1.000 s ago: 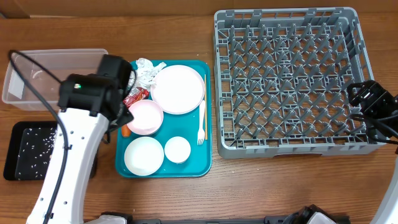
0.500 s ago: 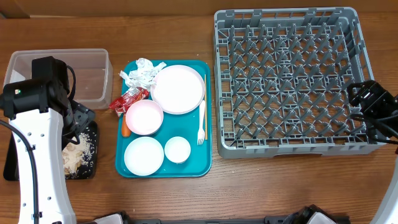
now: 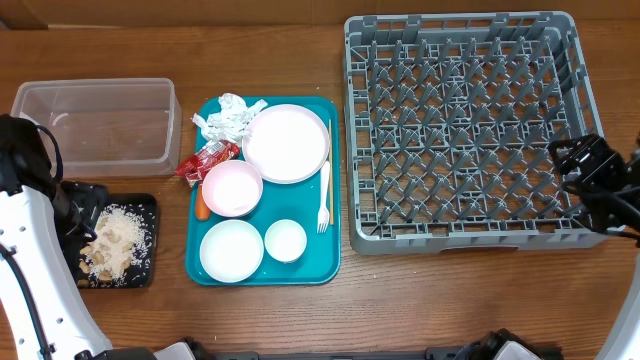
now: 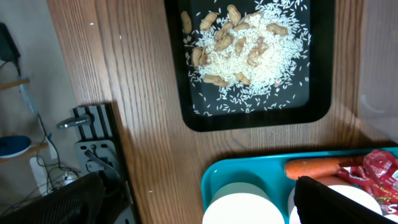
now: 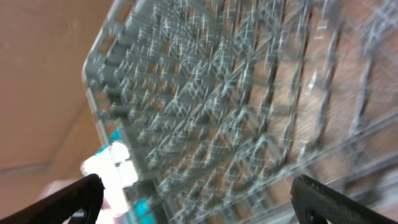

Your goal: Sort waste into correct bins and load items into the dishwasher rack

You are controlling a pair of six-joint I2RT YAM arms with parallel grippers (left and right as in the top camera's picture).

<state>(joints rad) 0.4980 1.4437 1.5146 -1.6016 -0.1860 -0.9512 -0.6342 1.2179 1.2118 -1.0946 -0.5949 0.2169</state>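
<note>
Overhead: carrot (image 3: 203, 210) sits beside the pink bowl (image 3: 232, 187) on the teal tray (image 3: 300, 255). The left arm (image 3: 25, 260) hides the black tray's (image 3: 148, 205) end farthest from the teal tray, and the right arm (image 3: 600, 180) is cut off at the frame edge. Left wrist: teal tray and white bowl (image 4: 239, 205) chopped by the bottom edge, red wrapper (image 4: 379, 171) cropped at the right edge. Right wrist: all motion blur, dishwasher rack (image 5: 236, 106) lattice smeared, white blob (image 5: 115, 171) at its corner unreadable.
</note>
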